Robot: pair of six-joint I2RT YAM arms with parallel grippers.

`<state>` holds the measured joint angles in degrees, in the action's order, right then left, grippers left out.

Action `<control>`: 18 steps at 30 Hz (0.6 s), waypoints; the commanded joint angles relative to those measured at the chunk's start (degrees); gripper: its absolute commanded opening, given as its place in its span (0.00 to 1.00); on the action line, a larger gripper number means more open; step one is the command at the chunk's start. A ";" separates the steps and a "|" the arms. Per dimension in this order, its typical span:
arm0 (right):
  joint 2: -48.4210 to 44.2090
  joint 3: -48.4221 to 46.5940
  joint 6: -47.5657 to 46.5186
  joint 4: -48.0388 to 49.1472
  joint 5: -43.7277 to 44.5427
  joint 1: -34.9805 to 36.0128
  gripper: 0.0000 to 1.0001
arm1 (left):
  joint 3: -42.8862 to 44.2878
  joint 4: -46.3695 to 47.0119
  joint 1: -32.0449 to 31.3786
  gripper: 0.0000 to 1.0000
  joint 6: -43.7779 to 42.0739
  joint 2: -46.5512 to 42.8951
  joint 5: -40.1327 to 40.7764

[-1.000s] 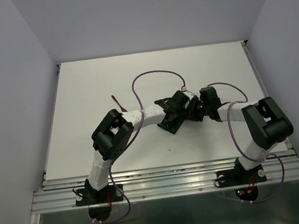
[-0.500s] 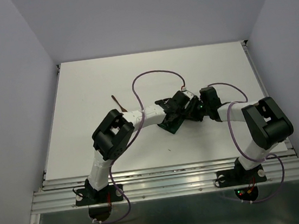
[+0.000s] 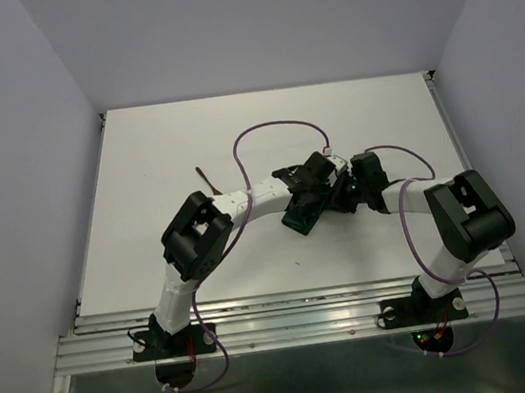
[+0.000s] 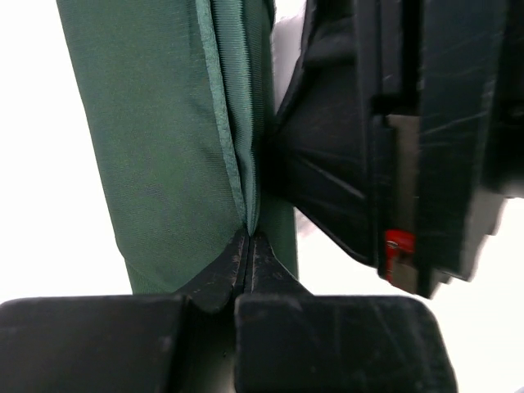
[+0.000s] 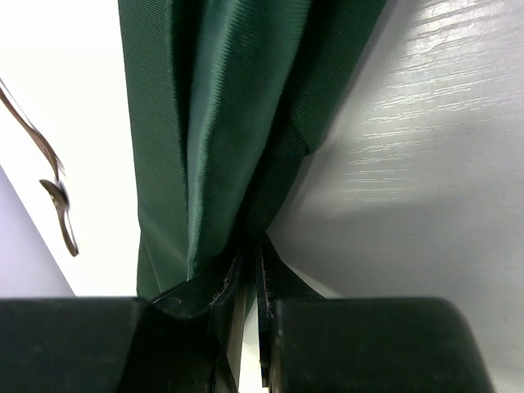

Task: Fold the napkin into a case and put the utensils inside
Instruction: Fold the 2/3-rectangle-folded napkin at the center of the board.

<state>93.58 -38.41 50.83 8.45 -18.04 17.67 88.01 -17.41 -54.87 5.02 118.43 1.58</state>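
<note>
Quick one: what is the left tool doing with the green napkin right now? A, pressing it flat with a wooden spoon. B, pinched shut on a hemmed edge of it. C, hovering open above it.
B: in the left wrist view, the left tool has its tips closed together on the hemmed edge of the napkin.

**Two White-and-Black Arms With Purple Cables**

The left arm [image 3: 263, 197] has white tubular links joined by blocky black joint housings, and the right arm [image 3: 471, 214] is built alike. A thin purple cable [image 3: 273, 125] loops along each arm and curls again at each black base plate [image 3: 171, 345]. The left gripper [image 4: 248, 239] and right gripper [image 5: 252, 247] have scuffed matte-black fingers. A small red mark [image 4: 399, 243] sits on one black housing.
</note>
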 commanded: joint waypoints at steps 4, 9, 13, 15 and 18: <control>0.20 0.09 -0.29 2.36 -0.41 0.43 0.13 | 4.54 -2.45 0.73 0.00 1.75 -1.72 -4.83; 0.29 0.01 -0.29 2.36 -0.41 0.43 0.13 | 5.24 -2.28 0.91 0.00 2.98 -0.05 -6.07; -0.50 0.36 -0.20 2.36 -0.15 0.43 0.14 | 5.51 -2.63 1.17 0.00 4.04 1.71 -4.84; -1.12 1.05 0.58 1.67 0.98 0.43 0.26 | 4.72 -2.19 1.26 0.00 4.39 1.98 -4.66; -3.05 2.46 1.46 1.66 2.66 0.43 0.42 | 3.93 -1.49 1.43 0.00 4.48 1.98 -4.92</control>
<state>93.06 -38.22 51.44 9.37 -17.93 17.67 91.46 -19.64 -53.84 8.58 120.90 -2.63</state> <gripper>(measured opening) 0.360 0.019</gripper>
